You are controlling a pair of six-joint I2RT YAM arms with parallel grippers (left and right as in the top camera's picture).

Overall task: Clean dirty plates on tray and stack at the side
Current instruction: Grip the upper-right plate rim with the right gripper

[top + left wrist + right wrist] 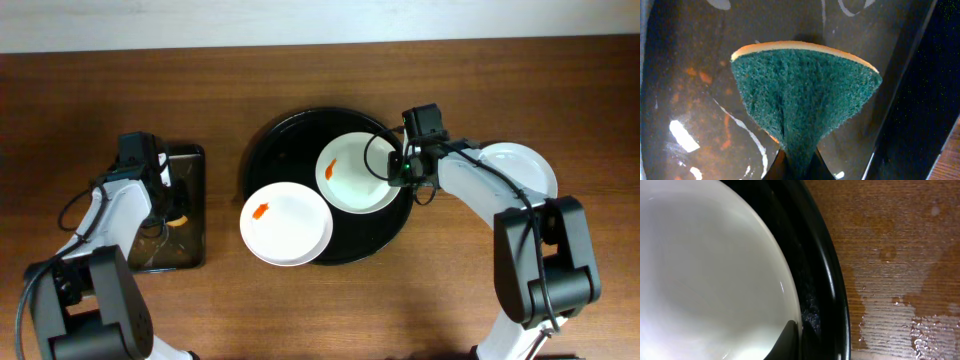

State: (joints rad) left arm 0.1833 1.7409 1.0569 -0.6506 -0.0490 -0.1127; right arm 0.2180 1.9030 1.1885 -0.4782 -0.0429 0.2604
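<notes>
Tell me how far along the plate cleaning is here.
Done: one plate with no visible smear lies beside the tray. In hand: the left gripper pinches the sponge; the right gripper is at the rim of a smeared plate. Left: that and the other smeared plate.

Rt plate (528, 162) part hidden by rt arm (480, 188); sponge (805, 100) base cut off.
</notes>
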